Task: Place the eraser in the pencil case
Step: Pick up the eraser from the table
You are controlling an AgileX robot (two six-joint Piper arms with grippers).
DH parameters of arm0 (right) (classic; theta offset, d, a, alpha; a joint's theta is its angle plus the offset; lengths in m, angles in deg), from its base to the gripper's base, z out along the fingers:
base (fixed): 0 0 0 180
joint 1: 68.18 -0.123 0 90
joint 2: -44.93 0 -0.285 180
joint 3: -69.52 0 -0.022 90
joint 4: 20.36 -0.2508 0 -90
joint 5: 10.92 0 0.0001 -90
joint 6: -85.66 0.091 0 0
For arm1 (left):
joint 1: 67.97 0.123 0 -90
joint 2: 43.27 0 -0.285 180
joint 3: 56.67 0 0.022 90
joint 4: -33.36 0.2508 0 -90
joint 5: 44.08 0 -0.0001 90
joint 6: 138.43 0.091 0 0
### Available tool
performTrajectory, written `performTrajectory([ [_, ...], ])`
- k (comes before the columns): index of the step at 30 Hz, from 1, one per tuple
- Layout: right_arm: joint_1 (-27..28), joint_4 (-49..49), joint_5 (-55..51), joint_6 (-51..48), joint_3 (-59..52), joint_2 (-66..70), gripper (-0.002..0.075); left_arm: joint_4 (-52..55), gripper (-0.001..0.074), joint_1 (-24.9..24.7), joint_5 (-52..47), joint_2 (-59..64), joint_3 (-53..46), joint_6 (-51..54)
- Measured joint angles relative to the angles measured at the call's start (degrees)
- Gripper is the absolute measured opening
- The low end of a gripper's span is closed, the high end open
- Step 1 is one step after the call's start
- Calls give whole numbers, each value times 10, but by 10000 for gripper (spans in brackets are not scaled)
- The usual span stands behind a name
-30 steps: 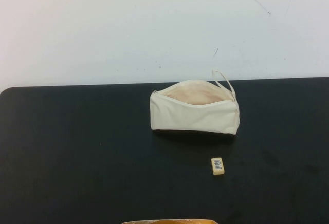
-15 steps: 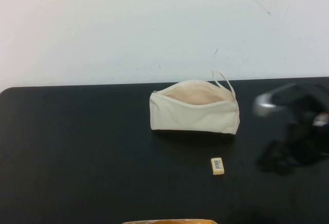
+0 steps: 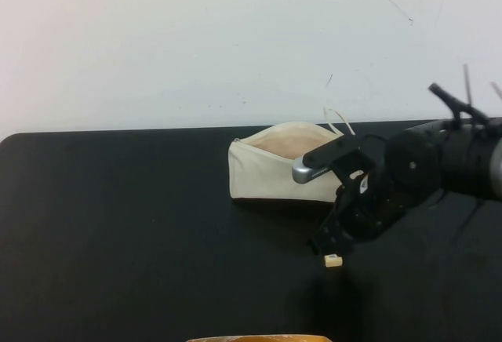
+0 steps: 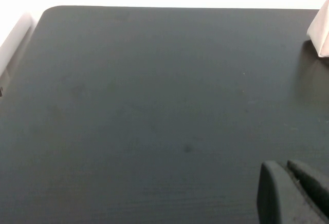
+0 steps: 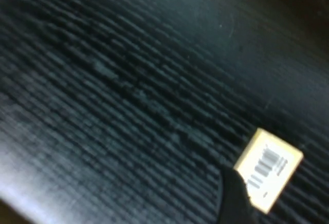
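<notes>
The cream-white pencil case (image 3: 271, 173) lies on the black table (image 3: 118, 224) with its zip open and beige lining showing; its right end is hidden behind my right arm. One corner of it shows in the left wrist view (image 4: 321, 34). The small cream-yellow eraser (image 3: 332, 260) lies in front of it, just under my right gripper (image 3: 329, 246). In the right wrist view the eraser (image 5: 268, 170) shows its barcode label, and one dark fingertip (image 5: 234, 198) stands at its edge; the gripper is open and holds nothing. My left gripper (image 4: 287, 166) is shut and empty over bare table.
A white wall rises behind the table's far edge. A yellow-orange object (image 3: 259, 339) pokes in at the near edge. The table's rounded left corner (image 4: 49, 13) shows in the left wrist view.
My right arm has swept in from the right and down to the eraser, now covering the pencil case's right end. The eraser and the case have not moved.
</notes>
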Motion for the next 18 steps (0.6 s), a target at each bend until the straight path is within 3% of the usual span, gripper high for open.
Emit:
performTrajectory([
  [14, 0, 16, -2, 30, 29, 61, 392, -1, -1, 0, 0, 0, 0, 0],
  [18, 0, 19, -2, 30, 30, 62, 364, -1, -1, 0, 0, 0, 0, 0],
])
